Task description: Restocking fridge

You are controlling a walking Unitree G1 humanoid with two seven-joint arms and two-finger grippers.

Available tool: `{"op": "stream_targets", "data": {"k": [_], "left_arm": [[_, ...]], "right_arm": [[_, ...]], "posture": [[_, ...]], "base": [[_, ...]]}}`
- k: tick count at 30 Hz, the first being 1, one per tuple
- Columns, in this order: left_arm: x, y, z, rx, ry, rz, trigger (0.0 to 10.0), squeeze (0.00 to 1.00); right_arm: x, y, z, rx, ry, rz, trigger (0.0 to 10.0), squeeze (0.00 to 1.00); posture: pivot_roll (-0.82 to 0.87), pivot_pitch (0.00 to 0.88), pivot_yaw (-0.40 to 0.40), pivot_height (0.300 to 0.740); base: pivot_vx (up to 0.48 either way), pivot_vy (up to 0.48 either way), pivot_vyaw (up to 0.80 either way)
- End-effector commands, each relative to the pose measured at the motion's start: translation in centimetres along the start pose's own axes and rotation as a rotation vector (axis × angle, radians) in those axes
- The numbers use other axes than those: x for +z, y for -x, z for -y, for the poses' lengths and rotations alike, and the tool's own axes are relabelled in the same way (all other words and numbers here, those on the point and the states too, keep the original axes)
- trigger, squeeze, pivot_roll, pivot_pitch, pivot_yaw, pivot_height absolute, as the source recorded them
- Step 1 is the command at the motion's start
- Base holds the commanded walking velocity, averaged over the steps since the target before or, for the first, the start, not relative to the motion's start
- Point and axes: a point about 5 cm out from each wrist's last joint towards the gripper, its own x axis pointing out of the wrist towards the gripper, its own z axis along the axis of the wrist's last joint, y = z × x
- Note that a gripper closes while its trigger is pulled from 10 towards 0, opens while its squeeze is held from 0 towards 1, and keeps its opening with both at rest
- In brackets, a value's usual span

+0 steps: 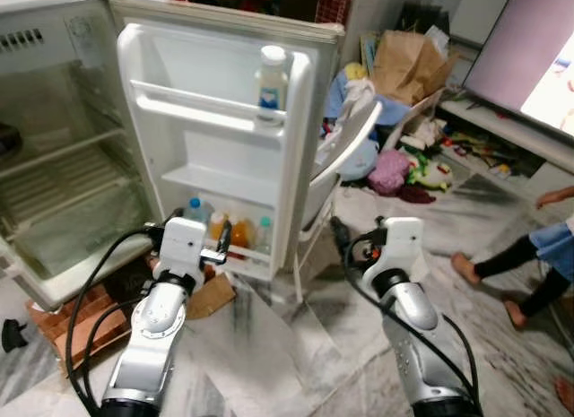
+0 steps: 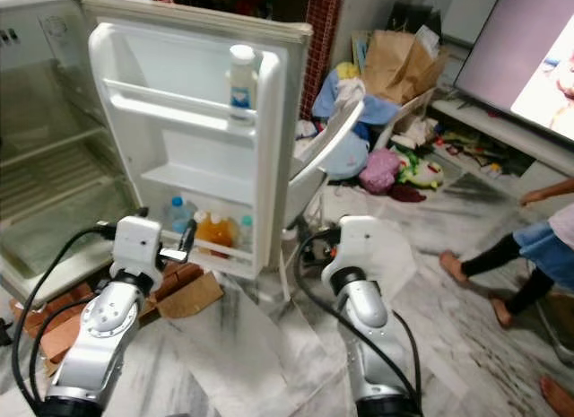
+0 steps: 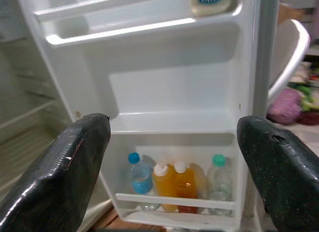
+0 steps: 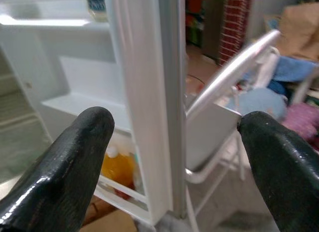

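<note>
Both hands (image 3: 172, 157) (image 4: 172, 157) spread, empty, facing fridge door (image 1: 229, 157)

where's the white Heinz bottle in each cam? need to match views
Left eye: white Heinz bottle on the top door shelf, upper centre.
Right eye: same shelf, upper left of centre.
Left wrist: its base at the top edge.
Right wrist: label at the top edge.
Shared landmark: orange juice bottles in the bottom door rack.

Bottom door shelf (image 3: 174, 199) holds four bottles (image 3: 169, 184); top: Heinz bottle (image 1: 271, 83).
</note>
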Motion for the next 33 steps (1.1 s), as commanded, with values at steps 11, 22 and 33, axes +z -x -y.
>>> {"op": "stream_targets", "data": {"k": [11,22,33], "left_arm": [[0.3,-0.3,0.7,-0.032,0.002,0.018,10.0,0.00],[0.4,-0.2,0.7,-0.038,-0.002,0.031,10.0,0.00],[0.1,-0.2,0.8,-0.023,0.010,0.016,10.0,0.00]], "right_arm": [[1.3,-0.2,1.0,-0.032,0.030,0.058,10.0,0.00],[2.5,-0.6,0.0,0.031,0.076,0.112,10.0,0.00],[2.4,-0.3,0.3,0.048,0.091,0.106,10.0,0.00]], "posture": [[0.06,0.000,-0.033,0.740],[0.05,0.000,-0.033,0.740],[0.06,0.000,-0.037,0.740]], "base": [[0.000,-0.475,0.79],[0.363,-0.151,0.79],[0.462,0.000,0.79]]}}
